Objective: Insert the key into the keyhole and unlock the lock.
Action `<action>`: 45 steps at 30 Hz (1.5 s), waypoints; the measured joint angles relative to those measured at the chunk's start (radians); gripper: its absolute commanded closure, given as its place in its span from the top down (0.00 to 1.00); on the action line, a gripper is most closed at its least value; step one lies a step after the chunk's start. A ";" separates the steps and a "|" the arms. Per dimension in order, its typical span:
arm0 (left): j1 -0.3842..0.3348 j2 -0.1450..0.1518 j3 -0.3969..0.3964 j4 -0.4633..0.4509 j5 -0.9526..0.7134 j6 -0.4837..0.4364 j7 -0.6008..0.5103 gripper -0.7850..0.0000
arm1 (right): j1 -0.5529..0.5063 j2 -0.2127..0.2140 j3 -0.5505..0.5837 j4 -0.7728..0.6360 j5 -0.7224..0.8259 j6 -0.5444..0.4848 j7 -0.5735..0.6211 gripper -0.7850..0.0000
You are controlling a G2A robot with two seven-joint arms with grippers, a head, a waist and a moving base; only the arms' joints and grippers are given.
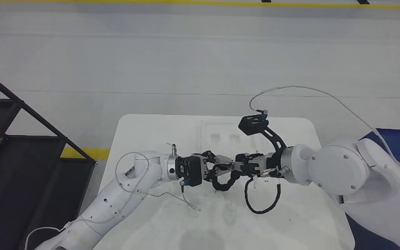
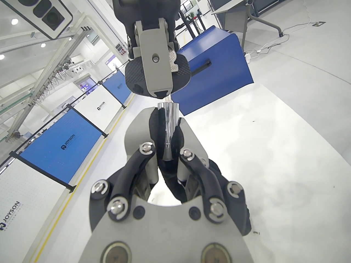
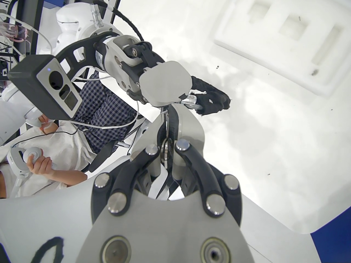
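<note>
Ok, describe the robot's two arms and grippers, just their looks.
Both the left arm and right arm have glossy white, rounded shells. The left gripper and right gripper match: pale grey finger plates, black linkage bars with silver pins, black textured pads. Each wrist carries a black camera bracket. Thin white wires loop by the left wrist; a black cable loop hangs under the right.

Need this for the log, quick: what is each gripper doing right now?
Left gripper: closed, holding the chrome lock.
Right gripper: closed, holding the silver key.
</note>
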 measured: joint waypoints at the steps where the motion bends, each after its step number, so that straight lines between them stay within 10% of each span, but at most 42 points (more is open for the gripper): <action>1: 0.000 -0.001 0.000 0.004 -0.009 -0.007 -0.003 0.00 | 0.000 0.000 0.002 0.002 0.001 -0.002 -0.002 1.00; 9: -0.010 -0.011 0.001 0.061 -0.135 -0.079 -0.042 0.00 | 0.001 0.004 0.033 -0.004 -0.035 -0.092 -0.043 1.00; 23: -0.043 -0.013 -0.078 0.093 -0.530 -0.301 -0.336 0.00 | -0.102 0.036 0.092 -0.019 -0.178 -0.596 -0.031 1.00; 38: -0.070 -0.022 -0.070 0.063 -0.710 -0.331 -0.595 0.00 | -0.161 0.039 0.116 0.027 -0.157 -0.612 -0.096 1.00; 45: -0.054 -0.024 -0.075 0.063 -0.736 -0.335 -0.627 0.00 | -0.150 0.046 0.152 -0.014 -0.292 -0.864 -0.151 1.00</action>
